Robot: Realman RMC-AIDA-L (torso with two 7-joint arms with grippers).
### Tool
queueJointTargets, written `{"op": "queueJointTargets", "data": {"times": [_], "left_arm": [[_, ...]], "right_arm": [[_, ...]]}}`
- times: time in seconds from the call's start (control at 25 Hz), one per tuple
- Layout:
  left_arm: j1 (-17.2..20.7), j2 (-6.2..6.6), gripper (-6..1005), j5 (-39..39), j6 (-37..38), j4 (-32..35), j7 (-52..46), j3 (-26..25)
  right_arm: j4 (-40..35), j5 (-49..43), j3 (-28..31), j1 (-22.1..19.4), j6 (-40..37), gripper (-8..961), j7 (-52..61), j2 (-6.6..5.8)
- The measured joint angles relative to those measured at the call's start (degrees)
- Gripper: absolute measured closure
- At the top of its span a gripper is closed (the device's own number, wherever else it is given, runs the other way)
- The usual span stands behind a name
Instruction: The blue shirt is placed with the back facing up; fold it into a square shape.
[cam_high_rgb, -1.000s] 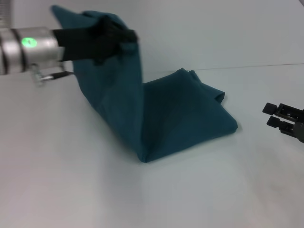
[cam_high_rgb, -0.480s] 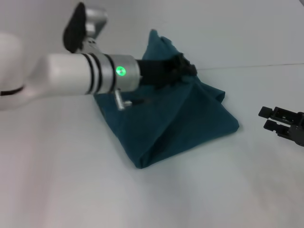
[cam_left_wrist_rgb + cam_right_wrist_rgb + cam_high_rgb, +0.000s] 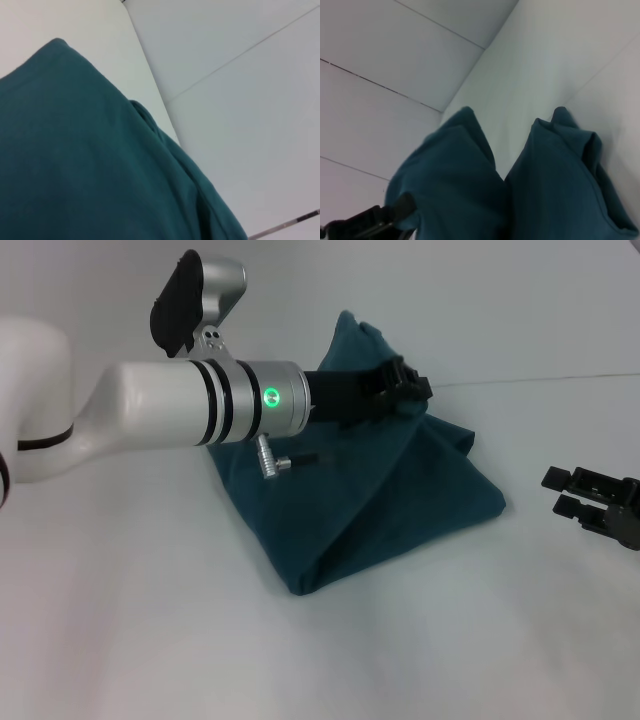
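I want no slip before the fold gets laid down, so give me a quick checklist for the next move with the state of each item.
1. Left tool holds the shirt: ok, cloth bunched up at it.
2. Lifted flap over the lying half: ok.
3. Lying half flat: not ok, far edge humped.
4. Right tool out of the way: ok, beside the shirt, apart from it.
5. Table around the shirt: ok.
6. Square shape done: not ok, flap raised.

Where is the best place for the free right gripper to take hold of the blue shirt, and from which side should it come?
Probably the low corner of the blue shirt nearest the right gripper, approached level from the robot's right: that folded edge lies flat on the table, while the left gripper holds the raised peak.
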Motion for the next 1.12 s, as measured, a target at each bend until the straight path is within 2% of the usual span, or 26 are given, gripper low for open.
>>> {"op": "queueJointTargets", "data": {"times": [0.24,0.48,0.56,0.72,0.84,0.96,1.04,1.12], "left_arm": [[0.2,-0.12,847,-1.5,-0.2,-0.5,0.4,0.3],[0.5,0.02,680,-7.8,6.2,0.0,4.6,0.3],[1.9,0.18,625,-9.4,7.2,0.9,5.3,0.3],[8.3,0.61,468,-10.7,9.7,5.2,4.1,-0.2],[13.3,2.09,344,-11.0,13.0,7.3,2.0,-0.2],[17.4,4.64,205,-10.7,17.4,6.7,-1.2,-0.1],[19.8,5.48,143,-10.4,20.2,6.4,-2.7,-0.1],[20.9,5.6,110,-10.3,21.2,6.6,-3.1,-0.2]], "right_arm": [[0.0,0.0,0.0,0.0,0.0,247,0.2,-0.02],[0.0,-0.3,0.0,0.0,0.1,250,0.4,-0.1],[0.0,-0.5,0.0,0.0,0.1,252,0.5,-0.17],[-0.2,-1.7,0.0,0.2,0.1,250,0.5,-0.44],[-0.5,-2.9,0.0,0.5,0.0,250,0.9,-1.09],[-0.6,-4.9,0.0,1.2,-0.3,250,2.0,-1.98],[-0.8,-6.8,0.0,1.9,-0.4,251,3.0,-2.66],[-1.9,-9.4,-0.1,2.9,-0.6,251,4.7,-3.47]]}}
